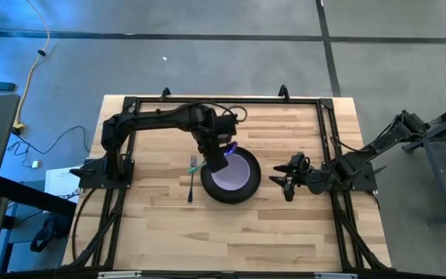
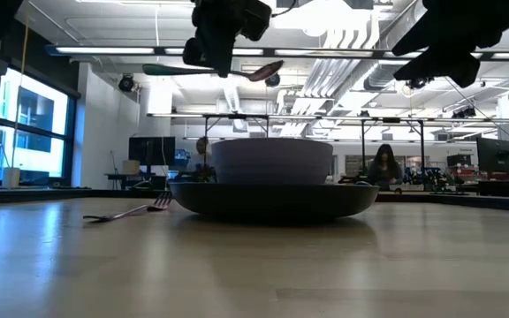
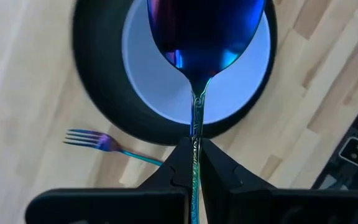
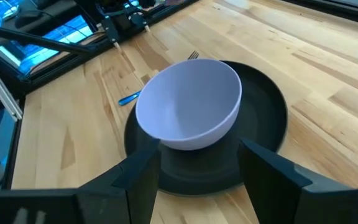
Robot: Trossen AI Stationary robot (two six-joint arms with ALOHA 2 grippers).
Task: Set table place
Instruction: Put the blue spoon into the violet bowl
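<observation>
Clamped tight in our left pincer (image 3: 194, 163) is the spoon (image 3: 201, 43), gripped by its thin handle, with the bowl-shaped head pointing out ahead of the fingers. In the low view we see the spoon held level in the air, well above the lavender bowl (image 2: 272, 161), touching nothing below it. From above, the left pincer (image 1: 217, 157) hangs over the left rim of the dark plate (image 1: 231, 192), the spoon's purple head reaching over the bowl's far-left edge.

Moving outward, we find the bowl (image 1: 235, 171) sitting upright inside the plate, both near the middle of the table (image 1: 285, 232). Just left of the plate lies the fork (image 1: 192, 177), flat on the wood, its tines toward the far side and its handle running toward the near edge; it is close beside the plate but apart from it.

Our right pincer (image 1: 286, 180) waits to the right of the plate, well above the table, its fingers (image 4: 272, 163) spread wide and empty, aimed at the plate and bowl.
</observation>
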